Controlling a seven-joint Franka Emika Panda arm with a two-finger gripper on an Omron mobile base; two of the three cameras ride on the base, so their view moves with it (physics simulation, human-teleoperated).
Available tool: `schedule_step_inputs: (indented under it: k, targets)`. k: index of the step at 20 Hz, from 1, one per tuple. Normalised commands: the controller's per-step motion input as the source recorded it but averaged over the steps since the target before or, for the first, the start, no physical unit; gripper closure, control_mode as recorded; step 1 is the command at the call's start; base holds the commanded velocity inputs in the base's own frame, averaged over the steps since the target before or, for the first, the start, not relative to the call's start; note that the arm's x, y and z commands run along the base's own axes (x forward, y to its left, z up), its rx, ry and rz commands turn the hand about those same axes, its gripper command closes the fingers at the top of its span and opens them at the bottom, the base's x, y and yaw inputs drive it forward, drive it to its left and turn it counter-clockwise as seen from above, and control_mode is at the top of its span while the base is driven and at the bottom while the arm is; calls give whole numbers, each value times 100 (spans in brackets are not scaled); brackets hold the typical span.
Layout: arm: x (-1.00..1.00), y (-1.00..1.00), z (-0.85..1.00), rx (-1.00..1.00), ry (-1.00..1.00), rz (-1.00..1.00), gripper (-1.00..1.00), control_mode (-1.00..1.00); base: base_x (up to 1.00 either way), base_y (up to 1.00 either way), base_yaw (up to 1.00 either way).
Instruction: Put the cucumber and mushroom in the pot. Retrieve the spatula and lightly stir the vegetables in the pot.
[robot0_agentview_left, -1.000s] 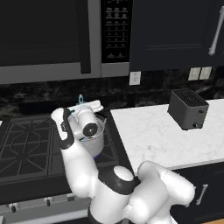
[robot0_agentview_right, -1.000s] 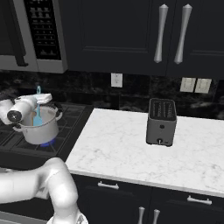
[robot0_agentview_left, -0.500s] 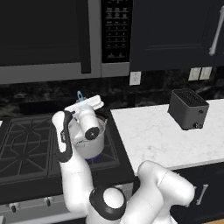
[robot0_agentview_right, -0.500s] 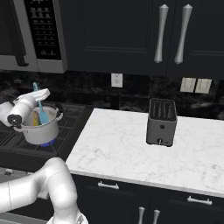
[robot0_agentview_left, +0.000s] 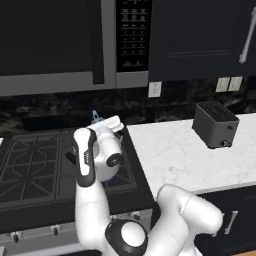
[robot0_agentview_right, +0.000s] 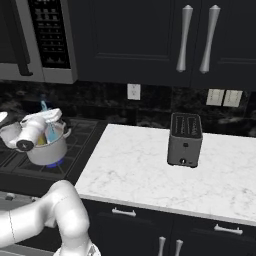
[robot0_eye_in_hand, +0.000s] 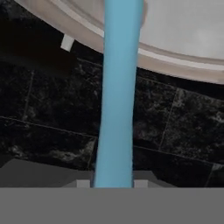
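The gripper (robot0_agentview_right: 50, 120) hung over the pot (robot0_agentview_right: 47, 150), which sat on the stove (robot0_agentview_left: 30, 170) at the left of the counter (robot0_agentview_right: 150, 170). It was closed on the spatula (robot0_eye_in_hand: 117, 87): in the hand view the blue shaft ran straight up from between the two finger tips, which pressed it on either side. So the tool's long axis lay across the gripper's own line of sight — and at the far end it crossed the pot's pale rim, with the dark backsplash (robot0_eye_in_hand: 52, 109) between.

From the right base view the hand was tilted, the spatula slanting down into the pot while its thin upper end stuck up above the wrist. A patch of yellowish colour showed inside the pot just beside the blue blade; that was probably the cucumber (robot0_agentview_right: 41, 140). The mushroom could not be made out, the arm and the pot wall hiding most of the inside.

By my reading the stirring step was in hand, and the coming move turned on keeping the blade inside the rim — a small sweep, not a wide one. A toaster (robot0_agentview_right: 184, 140) stood well apart on the counter.
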Motion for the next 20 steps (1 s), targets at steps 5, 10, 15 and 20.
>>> schedule_step_inputs:
  k: [5,10,15,20]
  targets:
    - [68,-33,-11,23,2,9,100,-100,0,0,0]
    - [37,-24,-4,25,0,23,100,-100,0,0,0]
    - [-27,0,-69,18,0,30,100,-100,0,0,0]
    - [-32,0,-77,23,0,25,100,-100,0,0,0]
